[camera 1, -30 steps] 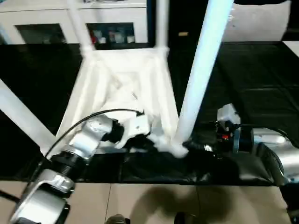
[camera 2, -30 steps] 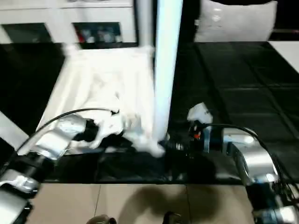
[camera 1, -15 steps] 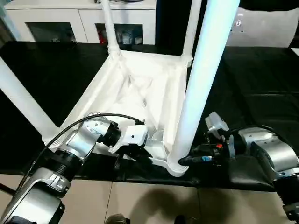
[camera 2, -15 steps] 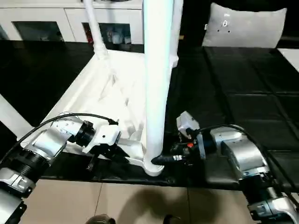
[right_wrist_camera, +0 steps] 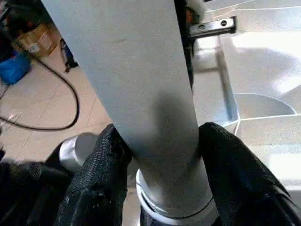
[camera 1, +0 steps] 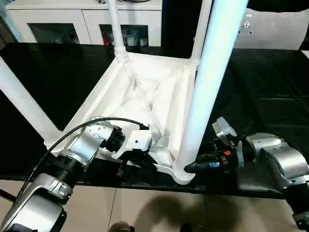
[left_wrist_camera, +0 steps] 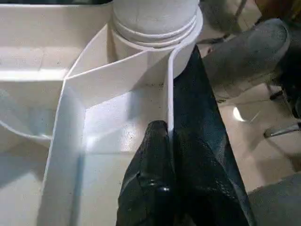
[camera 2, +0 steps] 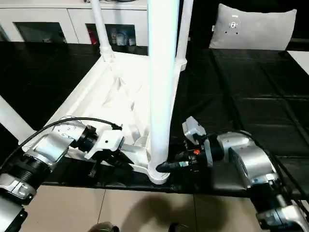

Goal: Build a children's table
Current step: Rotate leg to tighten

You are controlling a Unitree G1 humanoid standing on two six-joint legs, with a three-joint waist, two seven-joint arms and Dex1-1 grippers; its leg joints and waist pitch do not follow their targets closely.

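Right gripper [camera 2: 166, 166] clamps the near leg [camera 2: 160, 87] low beside its socket, left gripper [camera 1: 145, 163] pinching the tabletop's stiff rim on the near side; light, slick plastic.

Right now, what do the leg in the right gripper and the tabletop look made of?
Leg: looks like smooth white plastic; soft sheen, moulded rings at its base. Tabletop: likely the same plastic; thin moulded ribs, glossy highlights. Right gripper fingers: black and textured, possibly rubber.
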